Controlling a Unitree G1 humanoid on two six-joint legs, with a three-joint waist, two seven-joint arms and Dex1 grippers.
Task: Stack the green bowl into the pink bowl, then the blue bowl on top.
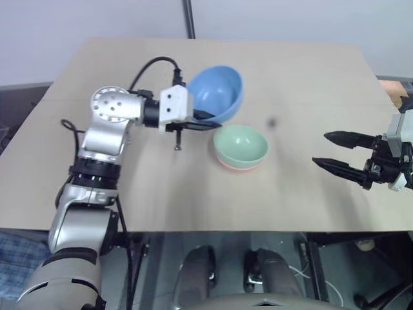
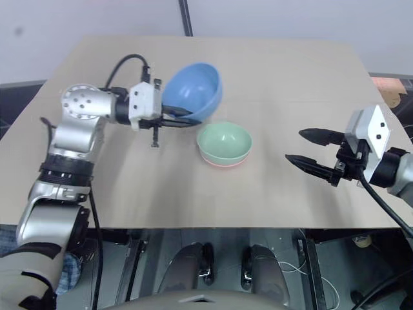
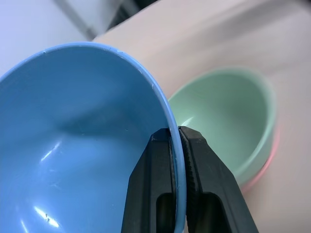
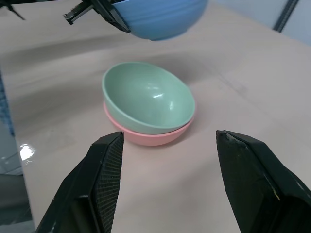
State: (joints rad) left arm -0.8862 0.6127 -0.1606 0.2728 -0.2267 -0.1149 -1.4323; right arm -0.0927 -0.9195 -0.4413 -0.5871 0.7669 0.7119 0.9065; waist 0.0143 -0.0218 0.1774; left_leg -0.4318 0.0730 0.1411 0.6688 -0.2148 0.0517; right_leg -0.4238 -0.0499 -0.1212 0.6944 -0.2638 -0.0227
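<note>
The green bowl (image 1: 241,143) sits nested inside the pink bowl (image 1: 237,167) near the middle of the table; only a pink rim shows beneath it. The blue bowl (image 1: 216,93) hangs tilted in the air just behind and left of that stack, pinched at its rim by my left gripper (image 1: 205,119), which is shut on it. In the left wrist view the two fingers (image 3: 155,194) clamp the blue rim (image 3: 73,145), with the green bowl (image 3: 223,116) beyond. My right gripper (image 1: 335,152) stands open at the right, pointing toward the stack, apart from it.
The light wooden table (image 1: 310,84) has a small dark spot (image 1: 272,122) right of the bowls. A dark pole (image 1: 188,18) rises behind the far edge. The table's front edge runs below my grippers.
</note>
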